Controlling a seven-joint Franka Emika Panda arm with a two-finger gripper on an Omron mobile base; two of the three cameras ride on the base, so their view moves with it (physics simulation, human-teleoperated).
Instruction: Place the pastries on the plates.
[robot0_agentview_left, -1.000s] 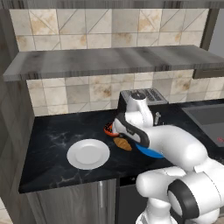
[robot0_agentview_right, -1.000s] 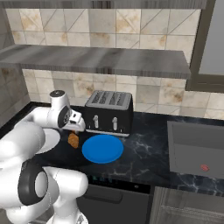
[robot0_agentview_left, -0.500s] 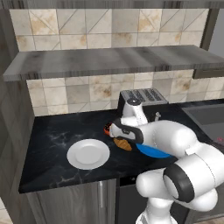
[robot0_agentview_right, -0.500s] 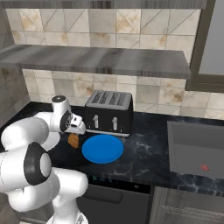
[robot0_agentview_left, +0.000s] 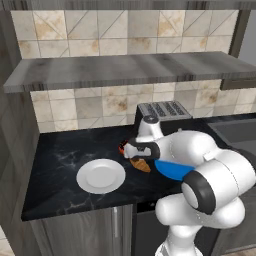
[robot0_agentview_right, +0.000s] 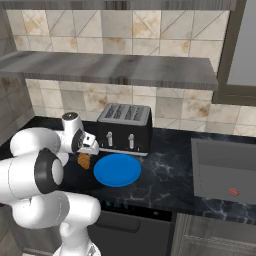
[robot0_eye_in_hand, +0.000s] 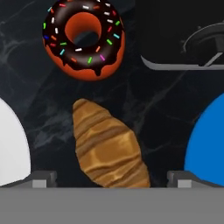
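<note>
While the white plate (robot0_agentview_left: 101, 176) sits alone on the left of the dark table (robot0_agentview_left: 60, 155), the gripper (robot0_agentview_left: 131, 152) hangs low over the croissant (robot0_eye_in_hand: 107, 148), its fingertips (robot0_eye_in_hand: 43, 178) spread wide to either side of the pastry and touching nothing. Just beyond the croissant lies the donut (robot0_eye_in_hand: 84, 38), both on bare table between the plates. Further right come the blue plate (robot0_agentview_right: 117, 169) and, behind it, the black toaster (robot0_agentview_right: 125, 128).

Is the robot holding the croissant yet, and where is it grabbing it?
Not yet. The end effector is open, straddling the croissant on the counter; its fingertips don't touch it.
</note>
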